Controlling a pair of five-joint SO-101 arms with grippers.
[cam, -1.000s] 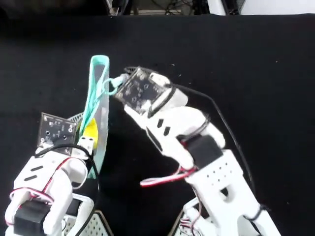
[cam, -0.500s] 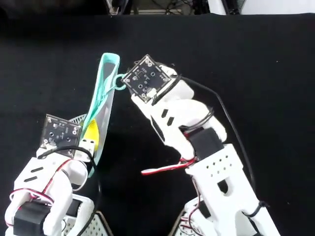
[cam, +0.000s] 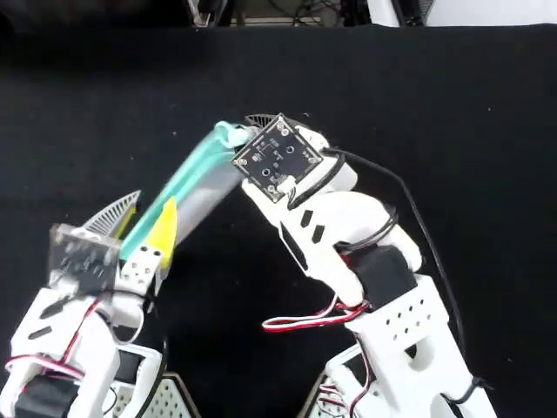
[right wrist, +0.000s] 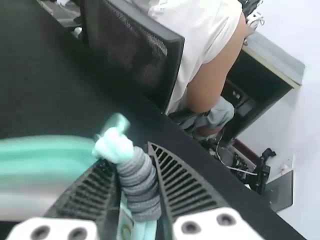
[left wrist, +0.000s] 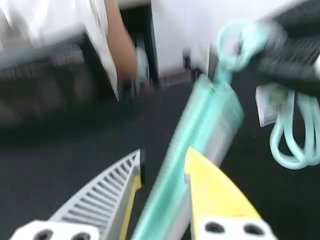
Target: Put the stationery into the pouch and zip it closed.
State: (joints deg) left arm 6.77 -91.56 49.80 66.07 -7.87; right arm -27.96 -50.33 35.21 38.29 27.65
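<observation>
Table (cam: 452, 113) covered in matte black cloth, evenly lit. Beyond its far edge: black mesh office chair (right wrist: 131, 52), dark desk with a grey top (right wrist: 274, 56), plain white wall (right wrist: 307, 115). Cables (right wrist: 247, 170) bunched low beside the wall.

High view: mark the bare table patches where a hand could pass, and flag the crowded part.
Bare table runs wide to the right of the right arm, up to the far edge. Another bare patch lies at the far left, beyond the pouch. Crowded: the near centre, where the pouch spans between the left gripper and the right gripper.
</observation>
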